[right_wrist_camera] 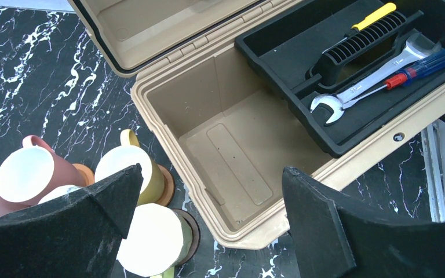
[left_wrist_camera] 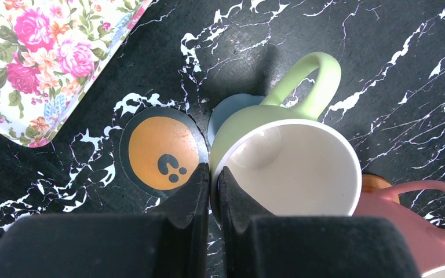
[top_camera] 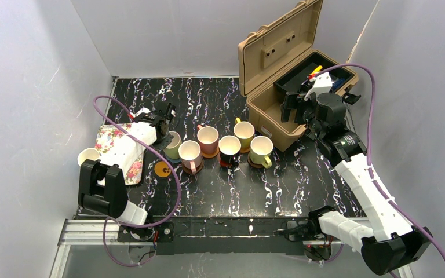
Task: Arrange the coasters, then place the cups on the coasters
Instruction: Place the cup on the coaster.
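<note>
Six small handled mugs cluster around the middle of the black white-veined tabletop (top_camera: 249, 191). We see the left gripper (left_wrist_camera: 213, 174) pinching the rim of the pale green mug (left_wrist_camera: 244, 124), one finger inside and one outside. That mug is over the grey-blue round coaster (left_wrist_camera: 226, 110); we cannot tell if it rests on it. The orange round coaster with a dark mark (left_wrist_camera: 159, 152) lies bare just beside it, toward the floral rectangular tray (left_wrist_camera: 40, 63) at the tabletop's left edge. On the other side, the light pink mug (left_wrist_camera: 417, 226) sits on a dark brown coaster (left_wrist_camera: 372, 182). A seventh mug with a cream inside (top_camera: 88, 155) sits just left of the tray.

The right gripper (right_wrist_camera: 211, 179) is spread wide and empty above the open tan plastic toolbox (right_wrist_camera: 191, 98) at the far right corner. Its black insert tray (right_wrist_camera: 290, 52) holds a steel wrench (right_wrist_camera: 353, 90) and a red-and-blue screwdriver (right_wrist_camera: 423, 63). Near the toolbox, the yellow mug (right_wrist_camera: 128, 168) sits on a brown coaster (right_wrist_camera: 166, 185) and the lime mug (right_wrist_camera: 150, 240) on a dark brown coaster (right_wrist_camera: 192, 231).
</note>
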Robot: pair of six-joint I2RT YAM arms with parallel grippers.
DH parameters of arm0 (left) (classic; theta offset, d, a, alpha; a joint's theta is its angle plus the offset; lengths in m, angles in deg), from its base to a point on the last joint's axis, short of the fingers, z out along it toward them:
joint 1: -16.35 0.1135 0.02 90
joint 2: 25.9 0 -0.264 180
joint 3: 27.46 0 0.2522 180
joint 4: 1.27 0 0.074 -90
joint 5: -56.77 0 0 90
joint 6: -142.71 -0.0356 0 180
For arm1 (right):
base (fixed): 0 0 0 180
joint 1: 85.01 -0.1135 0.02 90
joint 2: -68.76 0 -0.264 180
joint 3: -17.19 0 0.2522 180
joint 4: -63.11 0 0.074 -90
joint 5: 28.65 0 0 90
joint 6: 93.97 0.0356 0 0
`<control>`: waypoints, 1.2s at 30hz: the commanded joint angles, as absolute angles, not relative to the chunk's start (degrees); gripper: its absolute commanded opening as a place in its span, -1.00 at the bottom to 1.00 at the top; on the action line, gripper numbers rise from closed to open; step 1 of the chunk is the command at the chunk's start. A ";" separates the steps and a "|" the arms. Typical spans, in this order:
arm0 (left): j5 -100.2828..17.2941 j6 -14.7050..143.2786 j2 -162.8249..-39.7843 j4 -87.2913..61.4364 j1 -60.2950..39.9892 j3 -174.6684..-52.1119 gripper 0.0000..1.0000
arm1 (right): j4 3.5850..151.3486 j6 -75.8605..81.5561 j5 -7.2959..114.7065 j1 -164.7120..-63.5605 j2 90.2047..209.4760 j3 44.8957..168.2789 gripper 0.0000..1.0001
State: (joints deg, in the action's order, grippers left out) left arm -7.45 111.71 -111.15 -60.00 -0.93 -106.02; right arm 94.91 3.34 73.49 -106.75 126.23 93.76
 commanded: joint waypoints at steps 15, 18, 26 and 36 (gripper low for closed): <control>-4.54 112.19 -110.09 -58.84 -1.10 -106.25 -0.78 | 93.06 2.78 74.79 -106.50 126.24 93.39 0.97; -4.66 111.98 -110.09 -58.75 -1.14 -106.26 -0.71 | 93.05 2.80 74.85 -106.49 126.23 93.42 0.97; -4.67 111.33 -109.10 -58.71 -1.14 -106.21 -0.45 | 93.11 2.71 75.06 -106.51 126.12 93.38 0.97; -3.75 106.42 -103.25 -60.90 -1.14 -109.96 0.01 | 93.20 2.63 75.19 -106.46 125.85 93.38 0.97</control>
State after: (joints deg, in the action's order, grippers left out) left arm -6.95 109.46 -107.79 -58.71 -0.93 -106.26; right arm 94.91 3.30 74.32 -106.75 126.25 93.72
